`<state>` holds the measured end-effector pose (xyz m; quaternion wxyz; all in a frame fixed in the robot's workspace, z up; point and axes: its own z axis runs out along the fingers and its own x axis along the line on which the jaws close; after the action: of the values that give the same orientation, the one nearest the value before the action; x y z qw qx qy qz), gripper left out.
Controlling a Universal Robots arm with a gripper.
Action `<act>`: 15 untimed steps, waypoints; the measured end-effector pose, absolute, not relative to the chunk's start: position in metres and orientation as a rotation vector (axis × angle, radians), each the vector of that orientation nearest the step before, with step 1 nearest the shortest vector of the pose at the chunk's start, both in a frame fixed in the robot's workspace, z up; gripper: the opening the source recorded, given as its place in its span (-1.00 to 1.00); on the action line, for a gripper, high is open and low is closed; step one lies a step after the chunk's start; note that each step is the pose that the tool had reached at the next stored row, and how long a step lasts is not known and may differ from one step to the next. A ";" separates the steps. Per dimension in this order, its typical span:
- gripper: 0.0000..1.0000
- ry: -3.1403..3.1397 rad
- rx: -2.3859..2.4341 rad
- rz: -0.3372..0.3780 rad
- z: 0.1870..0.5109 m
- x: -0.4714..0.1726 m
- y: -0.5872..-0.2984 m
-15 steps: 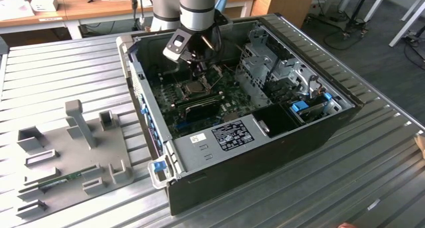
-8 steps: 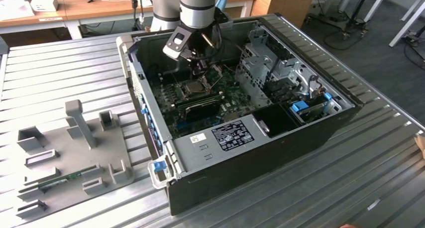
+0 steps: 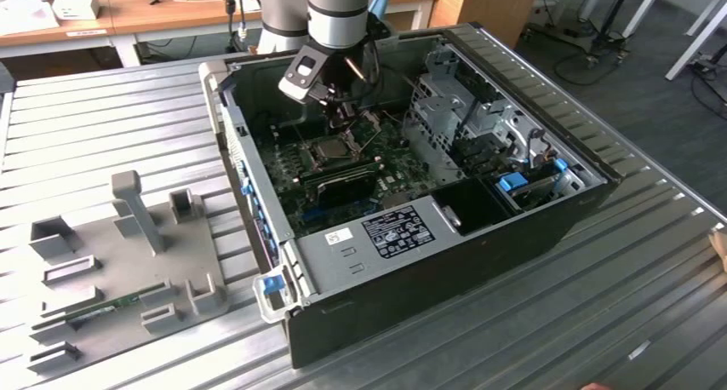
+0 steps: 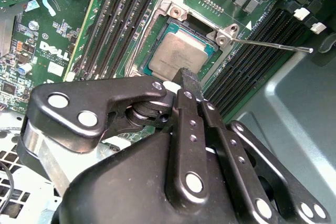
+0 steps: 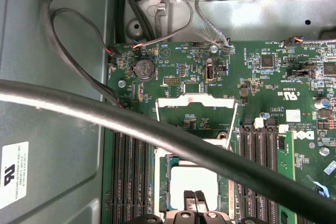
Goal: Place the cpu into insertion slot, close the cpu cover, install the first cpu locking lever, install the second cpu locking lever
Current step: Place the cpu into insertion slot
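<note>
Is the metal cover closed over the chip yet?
No, the cover is flipped back, leaving the chip with its top bare.

I have the arm [image 3: 339, 11] hanging steeply from the top edge of the exterior view, with the wrist [image 3: 309, 73] bent beneath it and the gripper [image 3: 344, 117] pointing down. In both wrist views the gripper [image 4: 185, 78] [image 5: 195, 196] has its black fingers [image 4: 190, 124] pressed together, tip against tip, with nothing pinched between them.
</note>
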<state>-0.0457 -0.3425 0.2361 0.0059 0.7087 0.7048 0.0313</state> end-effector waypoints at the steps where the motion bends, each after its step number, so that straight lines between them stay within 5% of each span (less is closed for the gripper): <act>1: -0.80 2.206 2.218 0.098 0.236 -0.046 -0.343; 15: -0.80 2.206 2.218 0.098 0.259 -0.046 -0.343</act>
<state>-0.0458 -0.3425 0.2589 0.0059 0.7087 0.7048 0.0313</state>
